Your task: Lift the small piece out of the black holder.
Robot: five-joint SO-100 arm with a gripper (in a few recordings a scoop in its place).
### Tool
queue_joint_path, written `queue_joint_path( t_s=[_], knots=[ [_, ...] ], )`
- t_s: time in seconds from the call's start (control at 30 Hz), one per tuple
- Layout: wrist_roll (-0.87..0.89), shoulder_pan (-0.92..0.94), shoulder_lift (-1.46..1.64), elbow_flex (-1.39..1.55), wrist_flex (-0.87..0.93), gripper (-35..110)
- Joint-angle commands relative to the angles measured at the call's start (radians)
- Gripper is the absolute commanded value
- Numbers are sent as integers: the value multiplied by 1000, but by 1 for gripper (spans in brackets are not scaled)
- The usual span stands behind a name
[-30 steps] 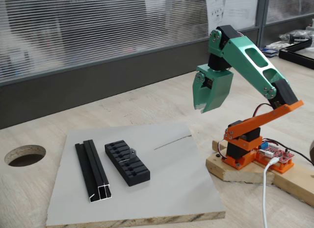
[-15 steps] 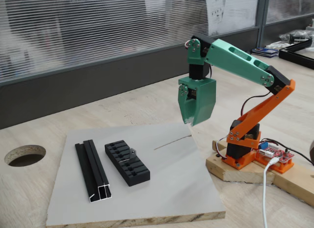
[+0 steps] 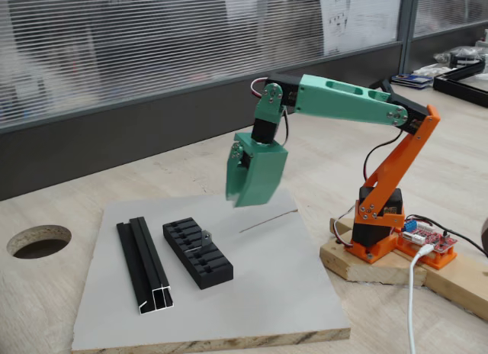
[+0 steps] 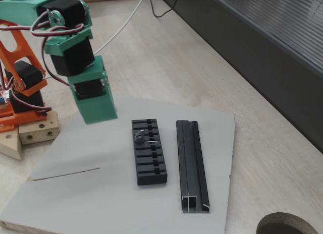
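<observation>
Gripper (image 3: 245, 195) hangs in the air above the grey board (image 3: 274, 285), well apart from the black holder (image 3: 197, 252); jaw state can't be told from either fixed view. Small piece (image 4: 140, 136) sits in a slot near the middle of the holder, poking above the top. Likely risks: fingers clip the holder's slot walls and drag the block, or the tiny part slips out. Black rail (image 4: 191, 164) lies just beside the holder.

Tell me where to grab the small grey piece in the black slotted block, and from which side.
Take the small piece by its upright bent end, which sticks up above the black holder. Bring the tool straight down from above: the piece sits in a slot near the middle, so the holder's walls likely block a side approach.
</observation>
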Motion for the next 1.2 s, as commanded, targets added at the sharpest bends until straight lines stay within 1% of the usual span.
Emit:
queue_joint_path(
  t_s=[0.0, 0.3, 0.47, 0.57, 1.17],
  knots=[
    [14, 0, -8, -14, -37, 18],
    [14, -5, -83, -14, -35, 18],
    [20, -87, -83, -14, -37, 18],
    [20, -106, -83, -14, -37, 18],
    [20, -101, -67, -14, -34, 18]
  ],
)
